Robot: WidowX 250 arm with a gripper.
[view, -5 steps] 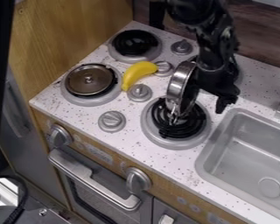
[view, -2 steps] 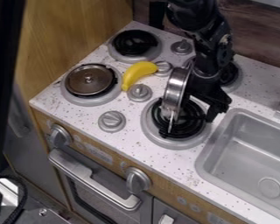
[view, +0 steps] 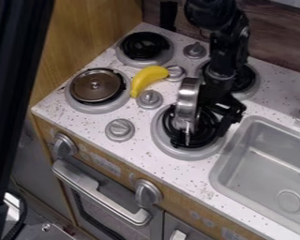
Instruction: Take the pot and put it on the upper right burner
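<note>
Since the earlier frame, the pot [view: 188, 103] has been lowered a little in the camera view, with more of its outer wall turned to the camera; the end effector [view: 221, 115] has been shifted slightly with it. The dark upright bar [view: 18, 98] at the left edge has come further into view.

Camera view: pot tipped on its side, seen over the lower right burner [view: 168, 147], open side turned toward the end effector. Contact with the coil cannot be confirmed. Whether the end effector is wide, narrow or closed on the pot cannot be told. Target is judged to be the upper right burner [view: 252, 85], partly hidden by the arm [view: 224, 56]; pot not yet placed there.

Handling, judged: thin metal, light, stiff, slippery on the polished wall, unlikely to break. Best taken by the rim or a handle, since it could swing or roll if pinched off-center. To be leveled before being set down.

Counts: one pot, four burners, one lid-like disc [view: 96, 86] on the lower left burner [view: 84, 107], one banana [view: 148, 78], four small knobs [view: 120, 130] on the surface [view: 159, 161], two larger knobs [view: 147, 193] on the front panel, one sink [view: 237, 192].
</note>
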